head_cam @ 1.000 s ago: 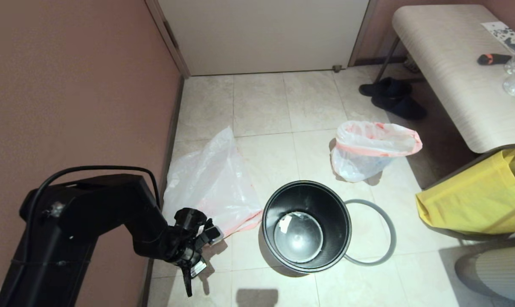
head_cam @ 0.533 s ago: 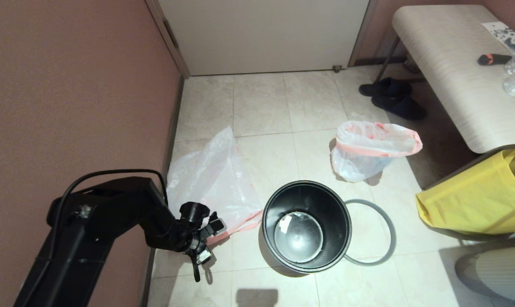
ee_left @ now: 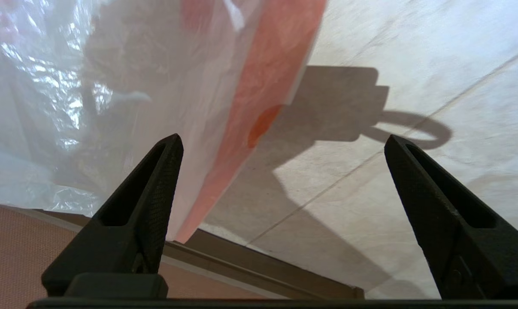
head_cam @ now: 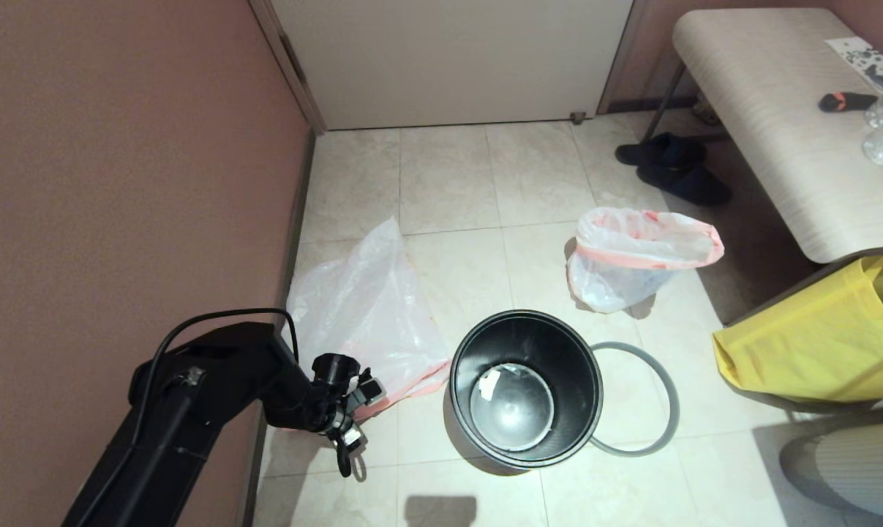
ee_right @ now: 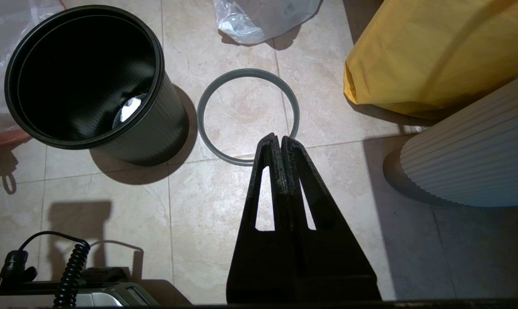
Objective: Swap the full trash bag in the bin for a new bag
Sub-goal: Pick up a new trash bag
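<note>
bin (head_cam: 526,388) upright, unlined; grey ring (head_cam: 649,439) close beside. two bags: new bag (head_cam: 368,322) flat, full trash bag (head_cam: 635,256) well apart. left pincer (ee_left: 283,141) spread over band edge; right pincer (ee_right: 280,139) closed, empty.

yellow bag (head_cam: 814,344) right, under table (head_cam: 778,124) | dark slippers (head_cam: 675,172) by door (head_cam: 448,58)
</note>
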Motion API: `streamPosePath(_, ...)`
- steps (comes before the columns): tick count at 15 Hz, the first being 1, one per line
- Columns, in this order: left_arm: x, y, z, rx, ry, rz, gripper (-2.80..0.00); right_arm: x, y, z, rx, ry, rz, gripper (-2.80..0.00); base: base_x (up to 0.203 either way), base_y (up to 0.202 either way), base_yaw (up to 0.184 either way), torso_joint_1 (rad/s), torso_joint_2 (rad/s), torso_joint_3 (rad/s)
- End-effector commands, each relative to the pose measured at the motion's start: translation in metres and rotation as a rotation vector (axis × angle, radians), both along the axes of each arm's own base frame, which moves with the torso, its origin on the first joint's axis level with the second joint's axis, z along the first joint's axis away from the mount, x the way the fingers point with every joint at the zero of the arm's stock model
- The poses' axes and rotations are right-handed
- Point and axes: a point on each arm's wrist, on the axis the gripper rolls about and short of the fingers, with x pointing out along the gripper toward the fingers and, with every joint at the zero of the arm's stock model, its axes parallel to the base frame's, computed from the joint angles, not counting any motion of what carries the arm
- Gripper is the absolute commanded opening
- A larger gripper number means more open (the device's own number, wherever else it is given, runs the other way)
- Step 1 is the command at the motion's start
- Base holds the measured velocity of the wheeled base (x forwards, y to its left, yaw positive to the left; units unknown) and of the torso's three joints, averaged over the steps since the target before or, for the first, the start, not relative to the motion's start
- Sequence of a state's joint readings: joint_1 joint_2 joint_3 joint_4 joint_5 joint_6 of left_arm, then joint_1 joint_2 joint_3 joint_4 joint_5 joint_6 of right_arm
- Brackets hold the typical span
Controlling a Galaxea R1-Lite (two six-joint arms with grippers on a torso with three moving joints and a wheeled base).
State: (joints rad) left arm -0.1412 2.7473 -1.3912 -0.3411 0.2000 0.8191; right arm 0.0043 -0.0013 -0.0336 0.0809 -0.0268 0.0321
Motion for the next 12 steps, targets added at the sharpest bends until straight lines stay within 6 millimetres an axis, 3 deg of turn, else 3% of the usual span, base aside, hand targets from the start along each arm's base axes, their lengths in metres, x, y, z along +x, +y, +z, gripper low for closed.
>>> streamPosePath(1,0.004,0.003,-0.006,0.005,0.000,0.003,0.00,0.000,0.000,0.000,0.000,0.003,0.000,-2.80,0.000,0.000,0.000,0.000,0.00,0.000)
streamPosePath(4,0.012,0.002,-0.011,0.003,-0.020,0.002,0.00,0.000,0.000,0.000,0.000,0.002,0.001,-2.80,0.000,0.000,0.000,0.000,0.00,0.000)
streamPosePath(5,0.016,0.001,-0.010,0.001,-0.034,0.003,-2.80,0.000,0.000,0.000,0.000,0.002,0.001,-2.80,0.000,0.000,0.000,0.000,0.00,0.000)
streamPosePath(12,0.027,0.018,-0.021,0.010,-0.054,0.053,-2.80,0.000,0.000,0.000,0.000,0.002,0.000,-2.80,0.000,0.000,0.000,0.000,0.00,0.000)
